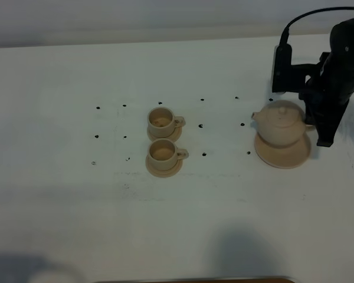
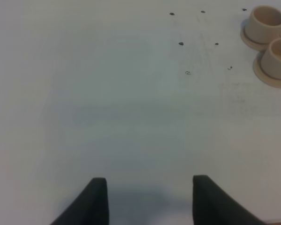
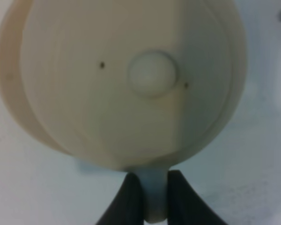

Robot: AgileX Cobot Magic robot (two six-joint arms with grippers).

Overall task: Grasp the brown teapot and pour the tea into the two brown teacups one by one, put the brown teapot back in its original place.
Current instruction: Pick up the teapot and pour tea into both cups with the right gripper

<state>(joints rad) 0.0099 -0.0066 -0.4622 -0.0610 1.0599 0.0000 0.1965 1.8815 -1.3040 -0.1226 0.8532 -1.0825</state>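
Note:
The brown teapot (image 1: 280, 122) is at the right of the table, on or just above its wide tan saucer (image 1: 283, 156); I cannot tell if they touch. My right gripper (image 1: 313, 125) is shut on the teapot's loop handle (image 3: 154, 199), with the lid knob (image 3: 152, 73) just beyond the fingers. The two brown teacups (image 1: 160, 122) (image 1: 163, 153) stand on small saucers near the table's middle, one behind the other, handles to the right. They also show in the left wrist view (image 2: 267, 21) (image 2: 278, 58). My left gripper (image 2: 150, 197) is open and empty over bare table, well away from the cups.
The white table (image 1: 59, 206) bears small black dot marks (image 1: 202, 127) around the cups. The black right arm (image 1: 342, 65) with its cable stands behind and right of the teapot. A dark edge shows at the table's front (image 1: 194, 280).

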